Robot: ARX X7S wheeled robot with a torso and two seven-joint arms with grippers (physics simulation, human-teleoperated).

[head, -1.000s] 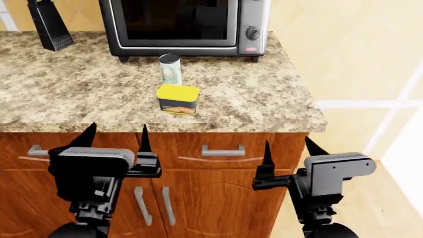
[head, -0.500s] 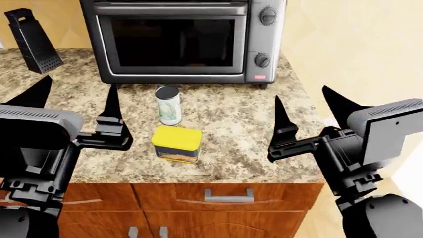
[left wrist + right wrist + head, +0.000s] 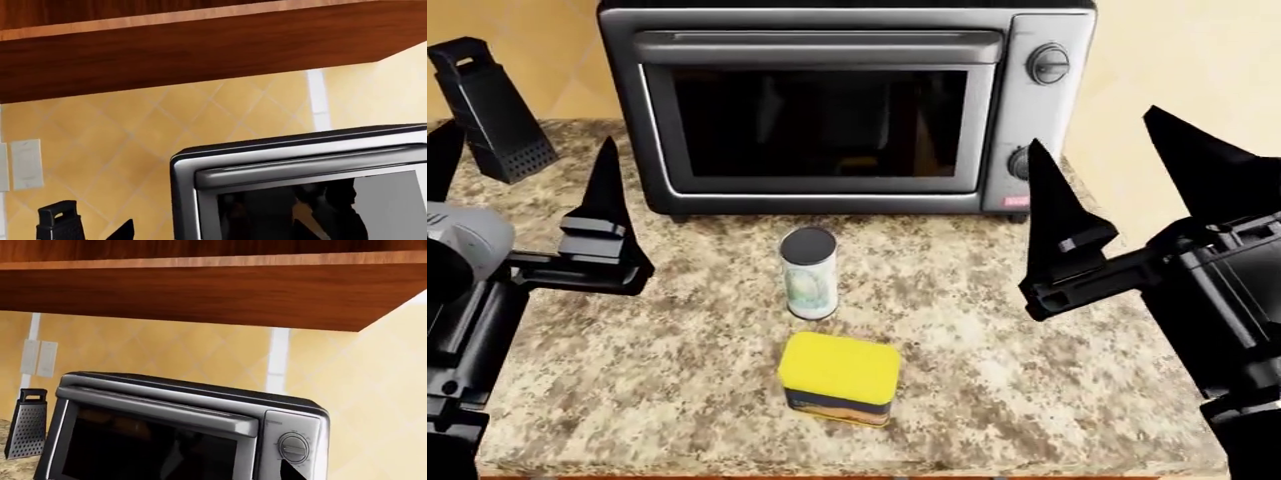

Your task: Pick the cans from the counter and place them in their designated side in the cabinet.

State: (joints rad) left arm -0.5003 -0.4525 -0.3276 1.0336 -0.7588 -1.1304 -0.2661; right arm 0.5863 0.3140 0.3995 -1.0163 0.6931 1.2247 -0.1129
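The slim can (image 3: 809,272) with a grey top and pale green-white label stands upright on the granite counter (image 3: 654,385), in front of the toaster oven. The squat yellow-lidded tin (image 3: 841,379) sits just nearer me, close to the counter's front edge. My left gripper (image 3: 521,185) is open and empty, raised over the counter's left part, left of both cans. My right gripper (image 3: 1101,165) is open and empty, raised to the right of the cans. Neither touches a can. The wrist views show no can.
A grey toaster oven (image 3: 827,105) stands at the back of the counter; it also shows in the left wrist view (image 3: 300,190) and the right wrist view (image 3: 180,435). A black grater (image 3: 487,110) stands at the back left. A wooden wall cabinet's underside (image 3: 200,292) hangs above.
The head view has risen and come closer over the counter. Both open grippers have risen from drawer height to above the counter top. The cans stay in place.
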